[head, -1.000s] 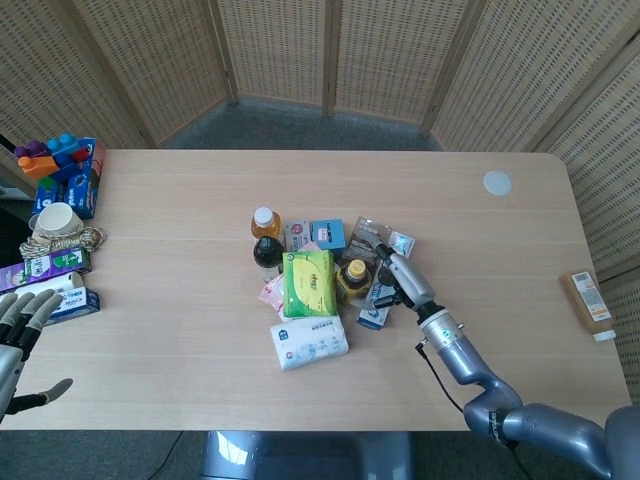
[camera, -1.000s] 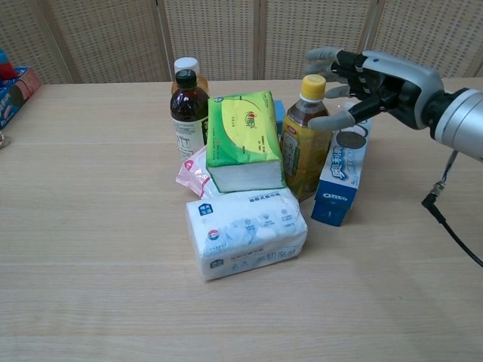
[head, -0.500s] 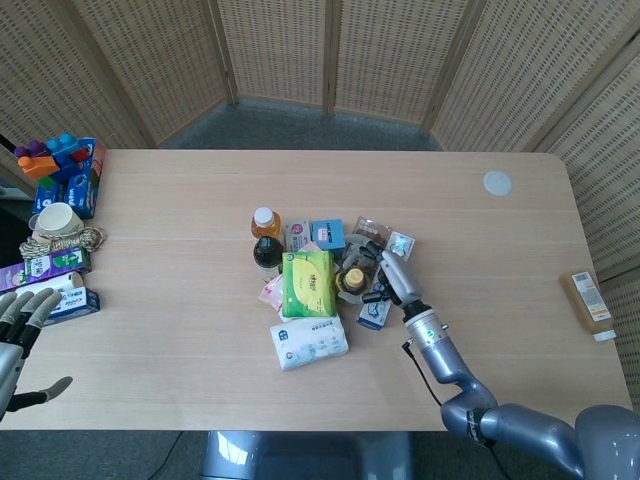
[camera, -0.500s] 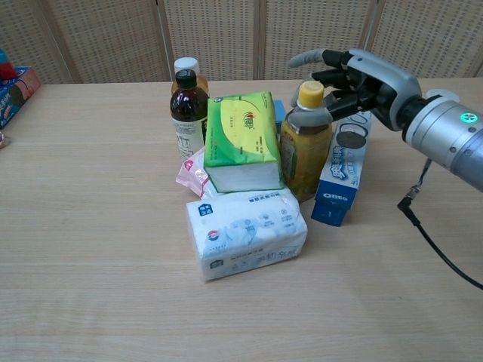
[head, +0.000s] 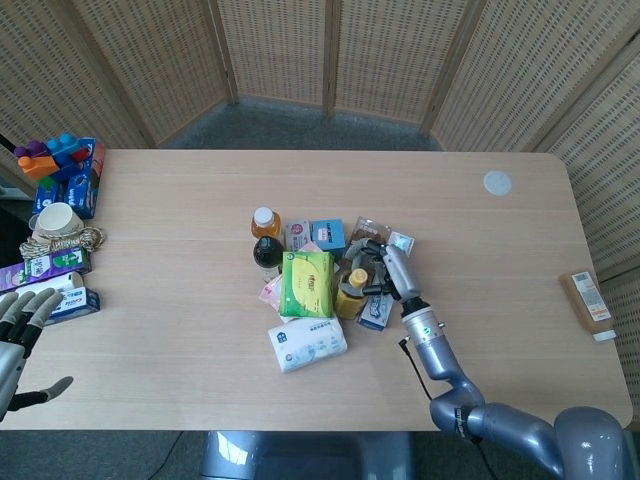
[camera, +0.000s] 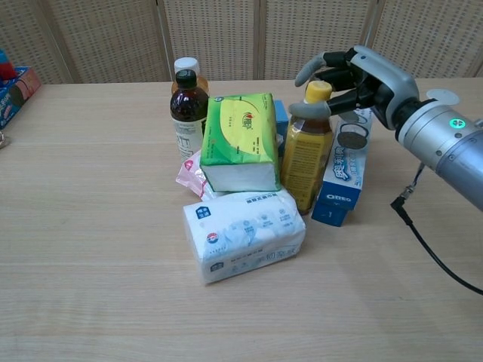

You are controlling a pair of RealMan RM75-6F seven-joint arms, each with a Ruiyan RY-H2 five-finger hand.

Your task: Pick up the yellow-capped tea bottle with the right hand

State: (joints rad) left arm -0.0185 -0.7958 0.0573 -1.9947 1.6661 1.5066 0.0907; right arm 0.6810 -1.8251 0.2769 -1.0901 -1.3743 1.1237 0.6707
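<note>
The tea bottle (camera: 306, 158) has a yellow cap (camera: 318, 90) and amber contents, and stands in the cluster at mid-table, leaning slightly right. My right hand (camera: 358, 75) wraps its neck: the thumb crosses in front just under the cap and the fingers curl behind it. From the head view the bottle (head: 350, 293) lies between the green pack and the blue box, with the right hand (head: 380, 265) on it. My left hand (head: 18, 335) hovers off the table's left edge, fingers spread, holding nothing.
A green tissue pack (camera: 240, 139) presses against the bottle's left side and a blue Oreo box (camera: 343, 177) against its right. A white tissue pack (camera: 243, 234) lies in front. A dark bottle (camera: 189, 113) stands further left. Toys and boxes (head: 65, 170) crowd the table's left edge.
The right hand moved from beside the bottle onto its neck and closed around it. The bottle now leans right and the white tissue pack has shifted slightly.
</note>
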